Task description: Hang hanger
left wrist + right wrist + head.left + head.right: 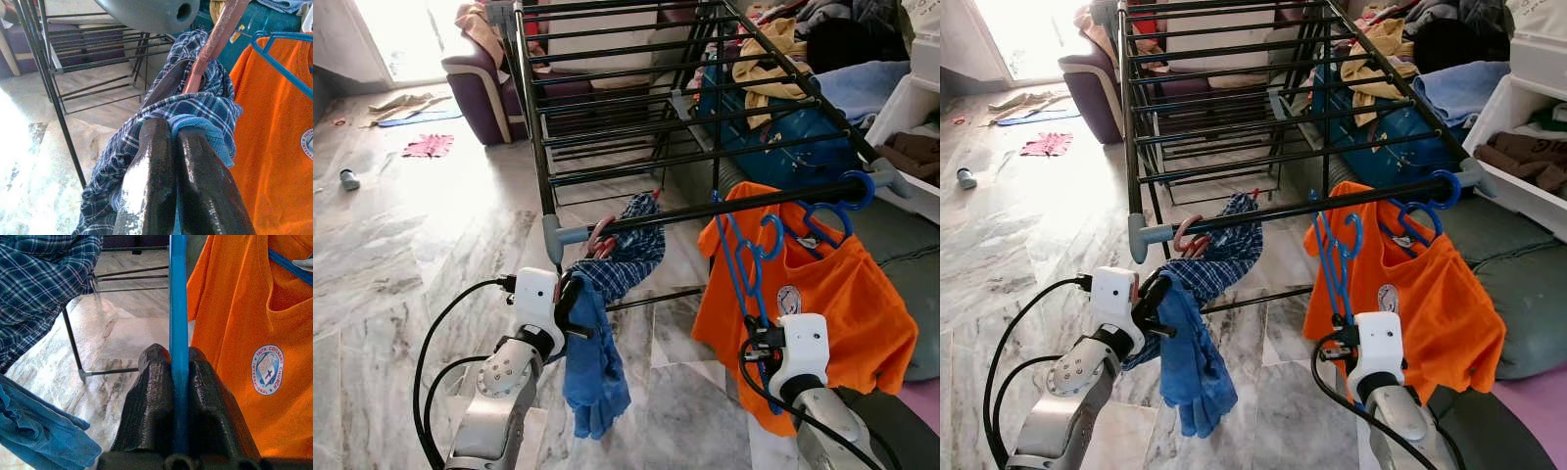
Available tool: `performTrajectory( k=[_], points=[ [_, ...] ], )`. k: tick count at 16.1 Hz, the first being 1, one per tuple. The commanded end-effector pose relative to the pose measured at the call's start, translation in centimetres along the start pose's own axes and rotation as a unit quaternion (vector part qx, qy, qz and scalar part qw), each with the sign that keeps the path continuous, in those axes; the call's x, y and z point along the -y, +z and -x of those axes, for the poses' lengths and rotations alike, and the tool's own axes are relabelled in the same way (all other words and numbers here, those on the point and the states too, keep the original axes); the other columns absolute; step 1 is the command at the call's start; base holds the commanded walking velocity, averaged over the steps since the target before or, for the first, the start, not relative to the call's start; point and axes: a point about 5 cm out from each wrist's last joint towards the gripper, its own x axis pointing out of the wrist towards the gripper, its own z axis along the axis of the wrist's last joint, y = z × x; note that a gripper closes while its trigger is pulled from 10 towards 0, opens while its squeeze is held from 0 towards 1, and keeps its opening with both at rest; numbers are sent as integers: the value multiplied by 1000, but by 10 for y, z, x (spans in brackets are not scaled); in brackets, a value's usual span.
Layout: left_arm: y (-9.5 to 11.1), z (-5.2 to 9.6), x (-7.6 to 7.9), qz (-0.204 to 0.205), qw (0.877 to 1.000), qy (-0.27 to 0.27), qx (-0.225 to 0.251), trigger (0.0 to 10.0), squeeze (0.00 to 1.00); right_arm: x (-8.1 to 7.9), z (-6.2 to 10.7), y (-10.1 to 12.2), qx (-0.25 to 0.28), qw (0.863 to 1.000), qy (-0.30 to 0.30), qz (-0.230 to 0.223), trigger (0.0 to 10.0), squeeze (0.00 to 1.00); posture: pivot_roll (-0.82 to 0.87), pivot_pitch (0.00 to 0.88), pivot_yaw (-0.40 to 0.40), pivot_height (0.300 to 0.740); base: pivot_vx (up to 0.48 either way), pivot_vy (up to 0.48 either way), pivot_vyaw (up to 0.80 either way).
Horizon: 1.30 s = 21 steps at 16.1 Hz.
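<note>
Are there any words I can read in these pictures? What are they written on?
"FAITH COVENANT CHURCH": around the rim of the round blue and white badge on the orange T-shirt. The last word is a bit blurred, so that part is my best reading.
Middle of the badge: a small emblem, too small to read any letters.
Blue bag under the drying rack: a small orange mark, too blurred to read.

Count, items in view:
- Drying rack (pixel 607 117): 1.
- Blue hangers: 2, i.e. empty hanger (pixel 736 257), second (pixel 773 235).
- Red/pink hanger (pixel 599 238): 1.
- Orange T-shirt (pixel 842 294): 1.
- Plaid shirt (pixel 631 250): 1.
- Blue cloth (pixel 595 372): 1.
- Tools: 2, left tool (pixel 171 142), right tool (pixel 178 362).
</note>
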Motion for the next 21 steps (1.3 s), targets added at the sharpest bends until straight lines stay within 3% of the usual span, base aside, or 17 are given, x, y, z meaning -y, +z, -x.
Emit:
performTrajectory(
  k=[1, 10, 21],
  points=[
    [2, -1, 1, -6, 1000, -10, 8, 10000, 0, 0, -2, 7, 10, 1000, 2, 3, 10000, 0, -61, 0, -14, 740, -281, 0, 0],
    [2, 1, 1, -5, 1000, -15, 5, 10000, 0, -8, -4, 5, 4, 1000, 9, -3, 10000, 0, -59, 0, -18, 740, -299, 0, 0],
    [8, -1, -4, -9, 1000, -21, 8, 10000, 0, -7, -10, 11, 9, 1000, 0, -5, 10000, 0, -55, 38, -24, 740, -378, 0, 0]
  ],
)
